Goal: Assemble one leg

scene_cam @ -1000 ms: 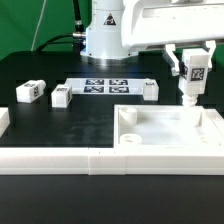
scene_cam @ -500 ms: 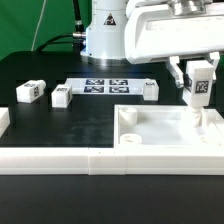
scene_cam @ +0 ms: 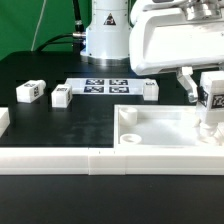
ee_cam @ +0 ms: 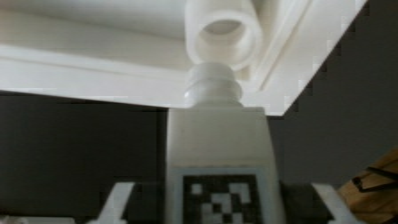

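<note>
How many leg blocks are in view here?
4. One leg at the exterior view's left, one and one at the marker board's ends, one held in the fingers over the tray-like part's corner. Others may be hidden.

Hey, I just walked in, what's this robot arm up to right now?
The robot's claw grips a small white leg with a marker tag, holding it upright over the big white tray at the exterior view's right. The leg's narrow end points at a corner hole in the tray; whether it has entered is unclear. Three more small blocks lie on the black table by the marker board.
</note>
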Controlling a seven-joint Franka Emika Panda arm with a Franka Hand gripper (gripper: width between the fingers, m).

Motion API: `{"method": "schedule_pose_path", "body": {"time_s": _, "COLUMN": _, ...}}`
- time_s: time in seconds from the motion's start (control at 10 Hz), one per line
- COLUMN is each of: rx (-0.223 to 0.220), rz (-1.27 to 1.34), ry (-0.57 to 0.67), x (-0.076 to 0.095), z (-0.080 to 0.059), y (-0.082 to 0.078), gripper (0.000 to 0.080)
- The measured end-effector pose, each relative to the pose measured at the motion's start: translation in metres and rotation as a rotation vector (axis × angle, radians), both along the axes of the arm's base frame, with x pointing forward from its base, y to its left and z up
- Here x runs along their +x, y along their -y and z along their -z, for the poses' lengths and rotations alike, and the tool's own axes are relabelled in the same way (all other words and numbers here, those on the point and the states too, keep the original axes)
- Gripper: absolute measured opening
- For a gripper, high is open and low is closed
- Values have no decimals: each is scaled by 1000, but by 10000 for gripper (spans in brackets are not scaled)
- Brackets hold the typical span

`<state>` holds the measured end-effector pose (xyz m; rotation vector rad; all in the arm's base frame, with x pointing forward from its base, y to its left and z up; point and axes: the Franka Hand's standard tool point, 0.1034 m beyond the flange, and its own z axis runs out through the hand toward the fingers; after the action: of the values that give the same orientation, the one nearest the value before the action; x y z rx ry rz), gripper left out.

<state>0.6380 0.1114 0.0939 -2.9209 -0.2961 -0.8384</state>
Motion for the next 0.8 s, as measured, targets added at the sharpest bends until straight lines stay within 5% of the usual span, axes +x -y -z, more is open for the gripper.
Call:
{"method": "schedule_pose_path", "body": {"time_s": 0.4, "rx": 2, "rz": -7, "ry": 9, "x": -16, "z": 12, "y": -11, "gripper": 287}}
{"method": "schedule_pose_path", "body": {"time_s": 0.8, "rx": 3, "rz": -1, "ry": 61, "x": -12, "z": 14, "y": -9, "gripper": 287}}
